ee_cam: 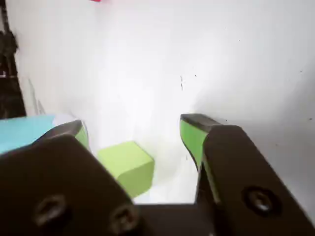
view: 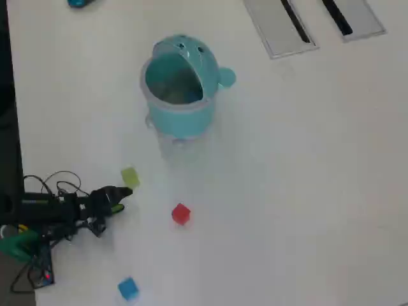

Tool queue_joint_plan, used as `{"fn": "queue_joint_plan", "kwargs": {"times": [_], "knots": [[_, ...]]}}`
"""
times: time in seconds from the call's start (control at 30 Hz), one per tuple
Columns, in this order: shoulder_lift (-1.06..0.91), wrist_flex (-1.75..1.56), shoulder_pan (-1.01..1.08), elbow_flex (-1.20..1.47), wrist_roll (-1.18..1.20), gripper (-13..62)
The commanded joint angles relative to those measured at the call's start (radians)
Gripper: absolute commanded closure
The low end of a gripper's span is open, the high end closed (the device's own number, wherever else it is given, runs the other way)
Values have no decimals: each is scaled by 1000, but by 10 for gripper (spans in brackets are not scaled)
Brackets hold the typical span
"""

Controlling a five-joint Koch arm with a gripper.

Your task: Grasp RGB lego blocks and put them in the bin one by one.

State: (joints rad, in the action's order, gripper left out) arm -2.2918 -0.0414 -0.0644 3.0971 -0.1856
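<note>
Arm: a black hobby arm with trailing cables lies low at the left edge of the overhead view, its gripper (view: 118, 199) reaching toward three o'clock.

Gripper state: in the wrist view the gripper (ee_cam: 135, 130) has its two green-padded jaws standing apart, with the yellow-green block in view between them; it holds nothing.

Yellow-green block: a small cube-like plastic block (ee_cam: 127, 165), yellow-green, sits on the table between the jaws, nearer the left one in the wrist view. From overhead the same block (view: 130, 177) lies just beyond the fingertips, at about one o'clock from them.

Handling: the block looks light, rigid and smooth-sided, so it may slide or twist if pinched on a corner. The flat opposite faces seem the best place to grip, with the pads square to them.

Red block: a small red plastic cube (view: 181, 213) rests at about four o'clock from the gripper, apart from it.

Blue block: a small blue plastic cube (view: 127, 288) sits near the lower edge of the overhead view, at six o'clock from the gripper.

Bin: a round light-teal plastic bin (view: 182, 115) with a domed, holed swing lid and a round side knob stands upright at about one o'clock, well apart from all three blocks.

Surface: a plain white table (view: 306, 191), smooth, bright and likely slippery under a block.

Room: two flat grey slotted panels (view: 312, 22) lie at the top right of the overhead view.
</note>
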Motion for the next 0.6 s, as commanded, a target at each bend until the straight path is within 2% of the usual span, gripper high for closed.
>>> {"fn": "queue_joint_plan", "kwargs": {"times": [0.0,0.57], "knots": [[-67,71,3,72,-6,155],[-66,61,5,72,-6,155]]}}
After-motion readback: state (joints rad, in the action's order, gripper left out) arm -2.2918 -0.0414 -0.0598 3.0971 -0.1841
